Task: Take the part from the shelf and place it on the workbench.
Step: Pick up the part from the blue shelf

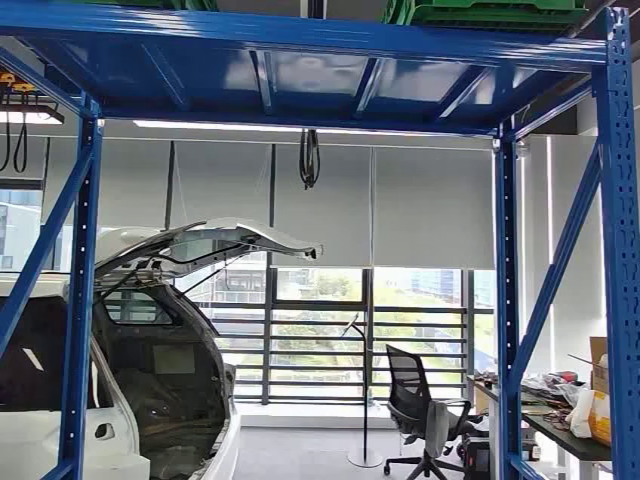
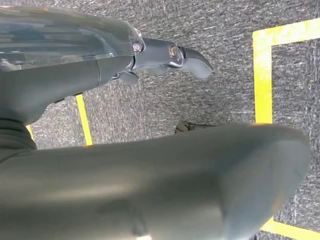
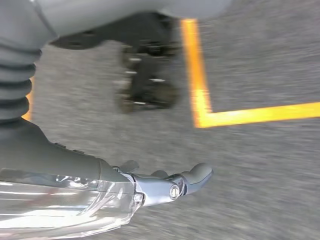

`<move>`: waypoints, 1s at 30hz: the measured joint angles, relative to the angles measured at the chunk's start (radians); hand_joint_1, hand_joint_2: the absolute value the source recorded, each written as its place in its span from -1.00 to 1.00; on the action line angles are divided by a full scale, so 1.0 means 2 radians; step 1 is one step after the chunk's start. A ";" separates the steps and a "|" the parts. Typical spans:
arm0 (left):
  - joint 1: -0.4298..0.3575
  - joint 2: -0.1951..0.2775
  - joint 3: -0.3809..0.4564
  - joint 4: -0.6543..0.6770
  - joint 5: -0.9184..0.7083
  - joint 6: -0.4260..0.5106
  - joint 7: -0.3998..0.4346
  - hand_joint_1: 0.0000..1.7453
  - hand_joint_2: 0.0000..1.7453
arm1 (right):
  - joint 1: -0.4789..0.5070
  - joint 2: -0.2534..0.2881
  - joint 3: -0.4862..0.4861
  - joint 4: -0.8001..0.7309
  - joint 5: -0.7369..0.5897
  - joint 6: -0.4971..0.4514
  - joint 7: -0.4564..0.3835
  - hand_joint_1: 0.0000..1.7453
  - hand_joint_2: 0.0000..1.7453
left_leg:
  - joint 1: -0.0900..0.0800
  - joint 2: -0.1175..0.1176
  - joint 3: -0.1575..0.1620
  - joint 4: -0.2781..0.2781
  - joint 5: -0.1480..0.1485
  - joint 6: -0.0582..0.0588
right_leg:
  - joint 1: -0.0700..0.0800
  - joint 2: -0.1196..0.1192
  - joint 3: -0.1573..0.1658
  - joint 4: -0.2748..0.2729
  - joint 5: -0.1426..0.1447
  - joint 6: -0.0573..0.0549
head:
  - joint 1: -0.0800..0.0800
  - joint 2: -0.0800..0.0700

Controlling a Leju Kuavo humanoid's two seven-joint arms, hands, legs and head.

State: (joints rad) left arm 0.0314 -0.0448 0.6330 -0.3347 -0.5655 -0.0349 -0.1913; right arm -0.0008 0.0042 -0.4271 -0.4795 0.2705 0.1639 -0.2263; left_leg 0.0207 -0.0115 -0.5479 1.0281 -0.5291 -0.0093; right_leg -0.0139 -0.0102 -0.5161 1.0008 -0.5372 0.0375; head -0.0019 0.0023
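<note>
A blue steel shelf rack [image 1: 302,60] spans the head view, its upper deck seen from below. Green crates [image 1: 490,12] sit on top of that deck. My left hand [image 2: 113,65] hangs over grey carpet with its fingers [image 2: 188,57] stretched out straight and nothing in it. My right hand [image 3: 113,185] hangs the same way, fingers [image 3: 192,177] extended and holding nothing.
Beyond the rack stand a white car [image 1: 113,400] with its hatch raised, a black office chair [image 1: 419,410] and a cluttered desk [image 1: 566,430] at the right. Blue uprights [image 1: 79,300] [image 1: 507,300] frame the opening. Yellow tape lines [image 2: 262,75] [image 3: 196,75] mark the carpet.
</note>
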 joint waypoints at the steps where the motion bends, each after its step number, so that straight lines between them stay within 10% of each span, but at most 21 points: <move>1: -0.001 0.000 0.004 0.000 -0.003 0.000 -0.001 -1.00 -1.00 | -0.001 -0.001 0.000 -0.007 -0.002 0.002 -0.003 -1.00 -1.00 | 0.000 0.000 0.000 0.000 0.000 0.000 | 0.000 0.000 0.000 0.000 0.000 0.000 | 0.000 0.000; 30: -0.029 -0.002 0.189 0.025 -0.151 -0.005 -0.016 -1.00 -1.00 | -0.080 -0.068 0.100 -0.472 -0.107 0.097 -0.118 -1.00 -1.00 | 0.000 0.000 0.000 0.000 0.000 0.000 | 0.000 0.000 0.000 0.001 0.000 0.000 | 0.000 0.000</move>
State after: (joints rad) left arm -0.0264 -0.0498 1.0110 -0.2844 -0.8668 -0.0440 -0.2231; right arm -0.1602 -0.1320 -0.2270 -1.4243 0.0570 0.3575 -0.4621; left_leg 0.0204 -0.0119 -0.5479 1.0286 -0.5285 -0.0090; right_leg -0.0140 -0.0105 -0.5162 1.0020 -0.5369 0.0377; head -0.0019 0.0023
